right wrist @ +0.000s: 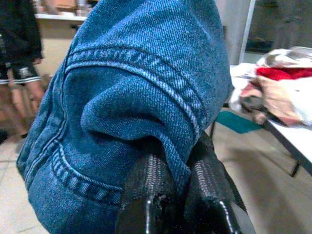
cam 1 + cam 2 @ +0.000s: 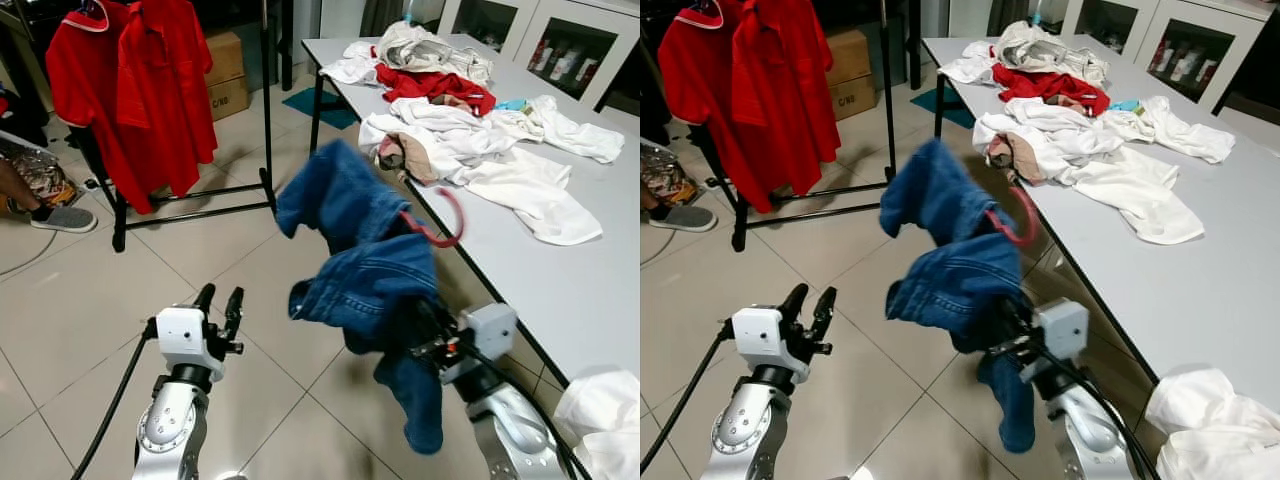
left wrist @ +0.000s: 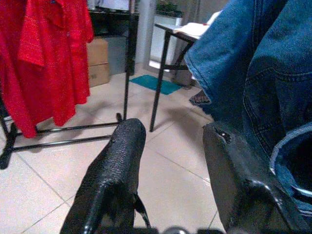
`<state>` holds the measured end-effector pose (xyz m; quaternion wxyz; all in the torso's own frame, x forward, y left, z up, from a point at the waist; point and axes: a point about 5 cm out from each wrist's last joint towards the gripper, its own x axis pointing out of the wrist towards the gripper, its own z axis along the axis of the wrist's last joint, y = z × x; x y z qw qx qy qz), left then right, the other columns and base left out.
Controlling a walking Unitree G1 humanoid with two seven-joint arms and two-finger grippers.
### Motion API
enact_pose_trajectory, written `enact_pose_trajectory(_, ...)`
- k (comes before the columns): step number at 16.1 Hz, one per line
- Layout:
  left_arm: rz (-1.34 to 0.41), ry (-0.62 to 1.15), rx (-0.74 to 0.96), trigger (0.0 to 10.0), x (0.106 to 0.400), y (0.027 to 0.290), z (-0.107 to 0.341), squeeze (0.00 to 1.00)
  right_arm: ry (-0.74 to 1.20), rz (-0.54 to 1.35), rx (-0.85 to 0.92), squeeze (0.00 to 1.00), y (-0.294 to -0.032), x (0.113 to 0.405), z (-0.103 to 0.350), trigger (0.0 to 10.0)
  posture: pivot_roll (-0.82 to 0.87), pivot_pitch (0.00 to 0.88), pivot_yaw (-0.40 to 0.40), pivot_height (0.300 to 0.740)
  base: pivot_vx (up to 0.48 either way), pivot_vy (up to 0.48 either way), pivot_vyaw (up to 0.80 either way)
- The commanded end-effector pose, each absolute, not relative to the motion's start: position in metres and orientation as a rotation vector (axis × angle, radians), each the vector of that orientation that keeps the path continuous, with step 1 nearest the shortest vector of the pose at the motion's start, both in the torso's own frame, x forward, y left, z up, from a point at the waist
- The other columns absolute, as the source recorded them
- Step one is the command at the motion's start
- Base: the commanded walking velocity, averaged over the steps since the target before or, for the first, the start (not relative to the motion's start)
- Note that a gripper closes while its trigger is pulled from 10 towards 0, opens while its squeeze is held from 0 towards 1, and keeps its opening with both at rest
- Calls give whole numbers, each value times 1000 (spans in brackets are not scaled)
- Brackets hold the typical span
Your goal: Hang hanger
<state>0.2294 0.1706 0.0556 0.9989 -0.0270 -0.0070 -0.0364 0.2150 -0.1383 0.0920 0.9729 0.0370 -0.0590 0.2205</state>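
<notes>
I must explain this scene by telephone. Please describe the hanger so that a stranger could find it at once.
Start at the long grey table; at its near edge the right gripper holds up a blue denim garment. The hanger is the red hook curving from its top, the only thin plastic curve among the cloth.

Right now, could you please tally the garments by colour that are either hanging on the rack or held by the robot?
Red shirts on the rack: 2
Blue denim garment, on a red hanger, clamped in the right gripper: 1
Total: 3
</notes>
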Motion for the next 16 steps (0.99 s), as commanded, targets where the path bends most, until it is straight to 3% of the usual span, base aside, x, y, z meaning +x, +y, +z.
enact_pose_trajectory(1,-41,-6,-47,10000,229,174,56,0,-131,471,51,0,-137,220,97,10000,-32,0,-42,740,0,0,0)
enact_pose_trajectory(16,-3,-23,-29,10000,234,175,59,0,-105,520,15,0,-132,228,90,10000,-25,0,-47,740,0,0,0)
